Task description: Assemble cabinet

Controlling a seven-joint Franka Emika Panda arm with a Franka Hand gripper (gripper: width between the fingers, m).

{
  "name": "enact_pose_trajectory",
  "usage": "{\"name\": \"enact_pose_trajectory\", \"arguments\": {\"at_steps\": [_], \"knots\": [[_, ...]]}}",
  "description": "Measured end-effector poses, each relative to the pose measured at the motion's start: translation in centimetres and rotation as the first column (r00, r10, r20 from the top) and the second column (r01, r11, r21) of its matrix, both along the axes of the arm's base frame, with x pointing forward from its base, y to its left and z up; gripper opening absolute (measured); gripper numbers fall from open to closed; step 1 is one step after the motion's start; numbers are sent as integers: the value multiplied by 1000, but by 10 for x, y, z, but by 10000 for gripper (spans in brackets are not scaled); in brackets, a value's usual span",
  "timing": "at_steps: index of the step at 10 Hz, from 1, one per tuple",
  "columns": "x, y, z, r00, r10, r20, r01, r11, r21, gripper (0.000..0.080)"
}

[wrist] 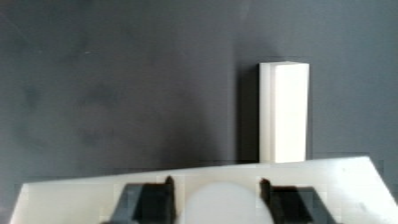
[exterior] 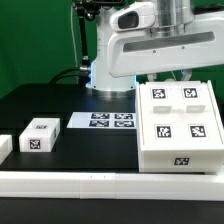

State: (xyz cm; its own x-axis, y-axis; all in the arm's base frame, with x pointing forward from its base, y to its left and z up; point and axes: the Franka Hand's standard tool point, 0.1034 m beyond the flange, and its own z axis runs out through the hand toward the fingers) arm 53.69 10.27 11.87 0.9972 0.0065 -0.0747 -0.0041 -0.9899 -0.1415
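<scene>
the cabinet (exterior: 180, 125) is found at the right of the exterior frame: a large white box, tilted up. four square tags are carried on top, one on the front face.

Bright overhead light — the cabinet (exterior: 180, 125) at three o'clock in the exterior view nearly blows out, and shadows barely show on the black table (exterior: 40, 100). The wrist view is soft — edges blurred.

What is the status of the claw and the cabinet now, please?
Claw at cabinet, fingers in view, grip unclear. Cabinet by rail, exterior view's right. Small block loose, exterior view's left. Nothing blocking seen.
</scene>
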Motion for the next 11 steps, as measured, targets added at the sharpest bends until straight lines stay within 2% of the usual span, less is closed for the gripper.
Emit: {"name": "enact_pose_trajectory", "arguments": {"at_steps": [1, 3, 4, 9, 10, 11], "knots": [[-8, -1, 10, 998, -19, -67, 19, 1000, -5, 220], [-5, -8, 37, 977, -21, -213, 19, 1000, -11, 220], [4, -5, 35, 970, -22, -241, 20, 1000, -11, 220], [1, -6, 27, 972, -27, -233, 24, 1000, -13, 220], [-6, -10, 29, 953, -21, -303, 19, 1000, -11, 220], [-4, -13, 27, 934, -21, -356, 20, 1000, -8, 220]]}}
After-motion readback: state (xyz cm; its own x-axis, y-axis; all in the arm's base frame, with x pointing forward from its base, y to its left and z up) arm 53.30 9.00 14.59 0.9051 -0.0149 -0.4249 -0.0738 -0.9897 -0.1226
